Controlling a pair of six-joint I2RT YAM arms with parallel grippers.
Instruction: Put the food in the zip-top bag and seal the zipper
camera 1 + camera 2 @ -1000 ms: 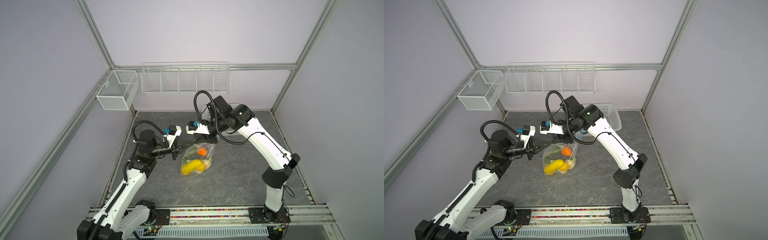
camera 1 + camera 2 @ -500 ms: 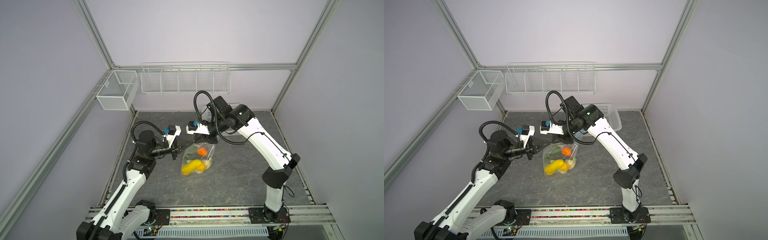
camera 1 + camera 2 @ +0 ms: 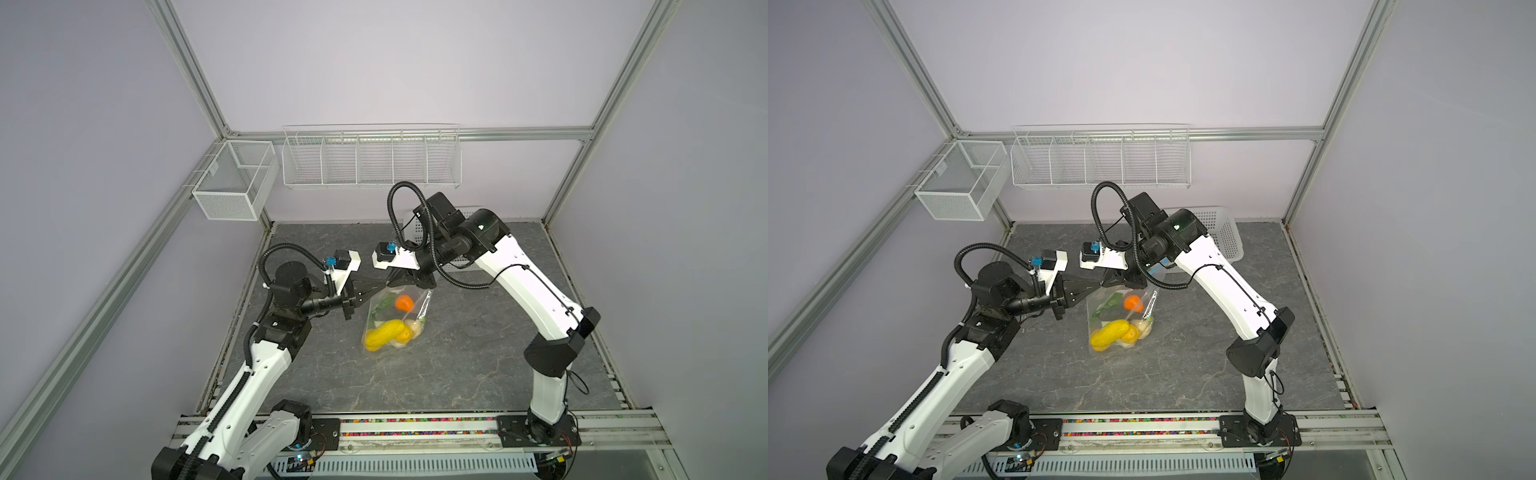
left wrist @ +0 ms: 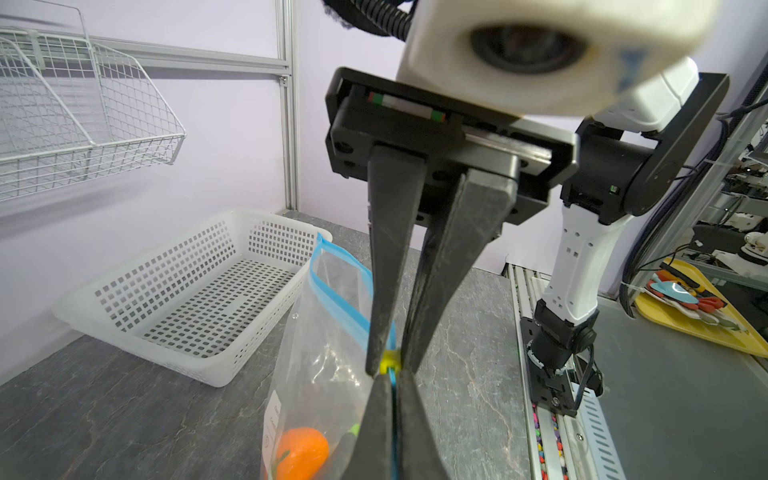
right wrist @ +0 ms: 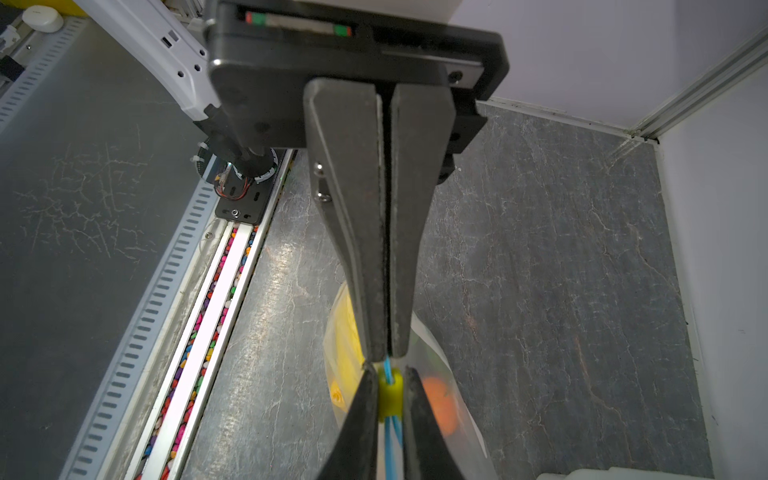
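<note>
In both top views, the left gripper [image 3: 383, 286] [image 3: 1099, 285] and the right gripper [image 3: 395, 279] [image 3: 1111, 281] meet tip to tip above the middle of the grey stone-patterned surface [image 3: 457, 353] [image 3: 1183, 353]. Beneath them hangs the clear, crinkly plastic zip-top bag [image 3: 417, 307] [image 3: 1148, 305]. The food sits inside it: a round orange toy fruit [image 3: 404, 302] [image 3: 1133, 302] is uppermost, and a yellow oblong piece [image 3: 384, 330] [image 3: 1111, 331] lies at the bottom end. Whether the bag's bottom touches the surface cannot be told. A white perforated plastic basket [image 3: 1223, 232] stands at the rear, behind the right arm.

In the left wrist view, the left gripper [image 4: 392, 379] has its fingers pressed together on the light-blue zipper [image 4: 337, 293] at the bag's [image 4: 324, 353] mouth. Directly against it, the right gripper [image 4: 390, 367] is clamped on the small yellow slider tab [image 4: 390, 360]. Beyond the slider tab the two blue zipper tracks stand apart, so the mouth is open there. The orange fruit [image 4: 301, 451] shows through the bag wall. The basket [image 4: 199, 291] stands beside the bag, on the surface [image 4: 457, 332].

In the right wrist view, the right gripper [image 5: 390, 376] has one finger on each side of the slider tab [image 5: 390, 395], both touching it. The left gripper [image 5: 387, 355] is closed on the zipper [image 5: 390, 449] just beside the slider tab. The orange fruit [image 5: 438, 403] and the yellow piece [image 5: 347, 332] appear blurred behind the fingers.
</note>
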